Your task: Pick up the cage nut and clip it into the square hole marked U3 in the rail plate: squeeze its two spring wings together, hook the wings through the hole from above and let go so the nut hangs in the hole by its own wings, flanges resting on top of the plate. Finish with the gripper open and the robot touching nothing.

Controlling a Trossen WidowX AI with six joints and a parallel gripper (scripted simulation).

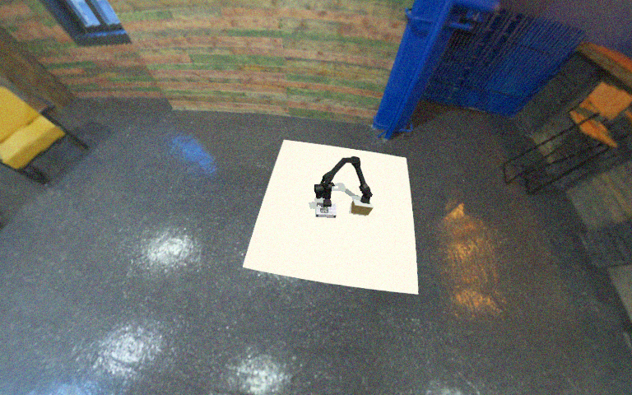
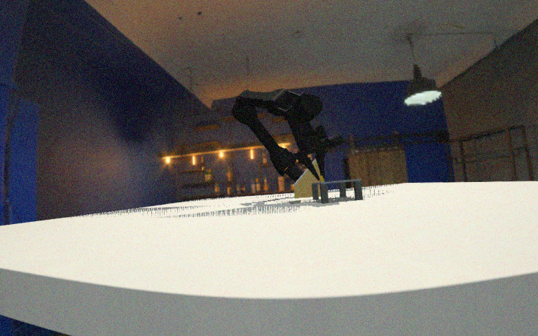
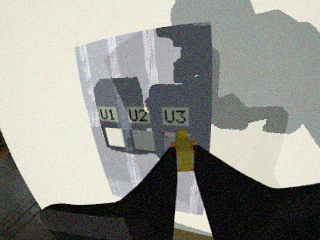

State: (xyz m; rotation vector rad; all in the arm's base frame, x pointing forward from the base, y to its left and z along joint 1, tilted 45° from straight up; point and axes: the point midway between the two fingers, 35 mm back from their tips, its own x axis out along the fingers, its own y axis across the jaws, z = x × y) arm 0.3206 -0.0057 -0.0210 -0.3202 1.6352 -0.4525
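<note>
overhead, black gripper (image 1: 327, 202) (image 2: 320, 178) (image 3: 183, 151) clamped on small yellow nut (image 2: 321, 179) (image 3: 185, 155), nut at square hole marked u3, partly covering it. gray plate (image 1: 325, 211) (image 2: 341, 182) (image 3: 142, 65) stands on legs on white counter (image 1: 326, 251) (image 2: 237, 253) (image 3: 35, 100). tan block (image 1: 361, 207) (image 2: 305, 187) nearby. whether wings sit inside hole, cannot tell.

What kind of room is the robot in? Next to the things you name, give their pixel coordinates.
Maybe a café or bar: there are bottles on shelves (image 2: 194, 171), a hanging lamp (image 2: 422, 91) and a yellow seat (image 1: 32, 139).
</note>
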